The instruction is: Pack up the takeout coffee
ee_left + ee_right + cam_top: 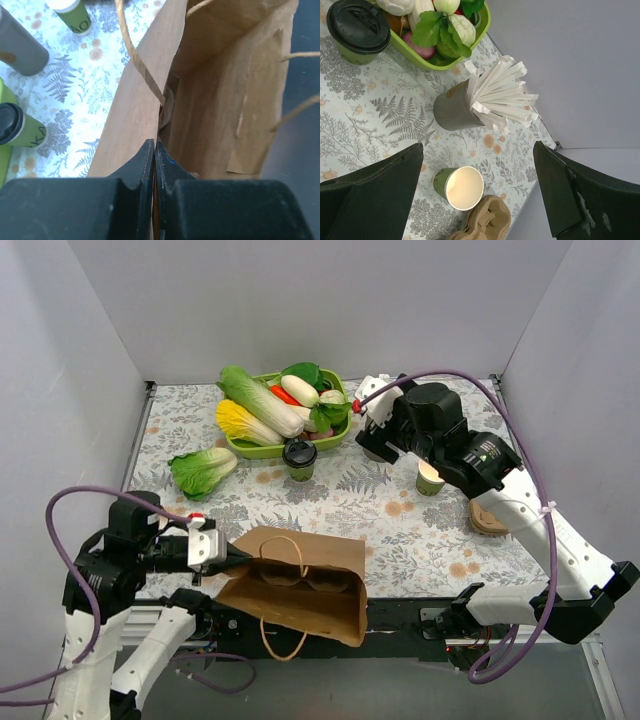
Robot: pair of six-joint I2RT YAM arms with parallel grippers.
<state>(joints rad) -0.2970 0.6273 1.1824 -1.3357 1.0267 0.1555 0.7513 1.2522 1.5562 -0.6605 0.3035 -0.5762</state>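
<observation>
Two letters, "KA", on takeout coffee point(24, 131)

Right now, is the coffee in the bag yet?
Not yet. Done: the left gripper is shut on the edge of the paper bag, holding its mouth open. In hand: only the bag; the right gripper is open and empty over the straw holder. Left: the takeout coffee stands on the table beside the green tray and must be picked up and put inside.

Logging body details: I am seeing the left arm point(100, 575) and right arm point(520, 502) both showing black joint housings and white link shells, a purple cable point(470, 375) looping off each; pale scuffs are showing on the right gripper point(477, 147) fingers' black plastic
</observation>
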